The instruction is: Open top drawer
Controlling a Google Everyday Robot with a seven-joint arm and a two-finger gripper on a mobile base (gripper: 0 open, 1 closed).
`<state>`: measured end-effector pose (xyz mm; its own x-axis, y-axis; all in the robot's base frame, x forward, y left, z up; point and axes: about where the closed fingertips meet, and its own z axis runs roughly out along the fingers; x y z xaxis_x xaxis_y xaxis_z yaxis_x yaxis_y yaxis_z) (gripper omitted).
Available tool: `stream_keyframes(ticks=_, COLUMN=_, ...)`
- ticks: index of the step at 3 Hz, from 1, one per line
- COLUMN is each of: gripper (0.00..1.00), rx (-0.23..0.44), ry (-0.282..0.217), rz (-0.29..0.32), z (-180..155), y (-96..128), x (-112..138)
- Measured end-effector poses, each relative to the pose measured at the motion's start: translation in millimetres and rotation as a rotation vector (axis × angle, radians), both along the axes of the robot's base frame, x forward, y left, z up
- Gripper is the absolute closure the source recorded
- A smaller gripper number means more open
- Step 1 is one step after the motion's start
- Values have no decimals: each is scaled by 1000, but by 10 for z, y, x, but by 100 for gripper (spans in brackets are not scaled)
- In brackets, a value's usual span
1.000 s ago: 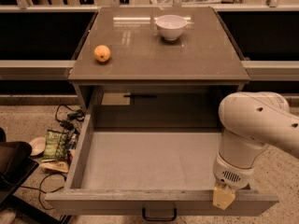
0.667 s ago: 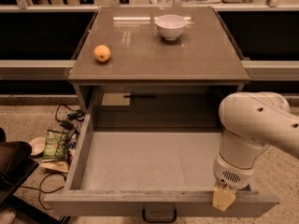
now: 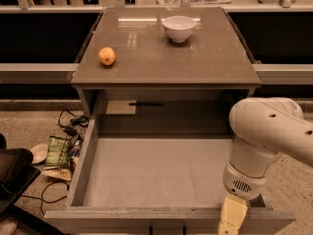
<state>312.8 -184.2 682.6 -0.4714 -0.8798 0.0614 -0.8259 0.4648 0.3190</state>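
The top drawer (image 3: 156, 173) stands pulled far out of the grey cabinet, its deep grey box interior bare but for a pale flat item and a thin black object at the back. Its front panel (image 3: 166, 218) runs along the bottom edge of the view, with the black bar handle (image 3: 166, 227) only partly showing below it. My gripper (image 3: 231, 218) hangs from the white arm (image 3: 266, 136) at the drawer's front right corner, over the front panel. Its pale fingers point down and run out of the view.
An orange (image 3: 107, 56) and a white bowl (image 3: 179, 27) sit on the cabinet top (image 3: 166, 58). Cables, a snack bag (image 3: 58, 152) and a plate lie on the floor to the left. A dark object (image 3: 12, 177) stands at the lower left.
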Motion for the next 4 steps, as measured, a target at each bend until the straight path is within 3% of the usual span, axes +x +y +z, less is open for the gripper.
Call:
stream_keyframes(ticks=1, gripper=0, rx=0, ry=0, rz=0, z=1, y=0, x=0)
stream_keyframes(ticks=2, gripper=0, rx=-24, ry=-60, rz=46, z=417, y=-8, x=57)
stream_keyframes(ticks=3, gripper=0, rx=-17, ry=-136, rz=144, z=1219, y=-34, x=153)
stream_keyframes(ticks=4, gripper=0, rx=11, ry=-209, rz=250, z=1884, y=-73, x=437)
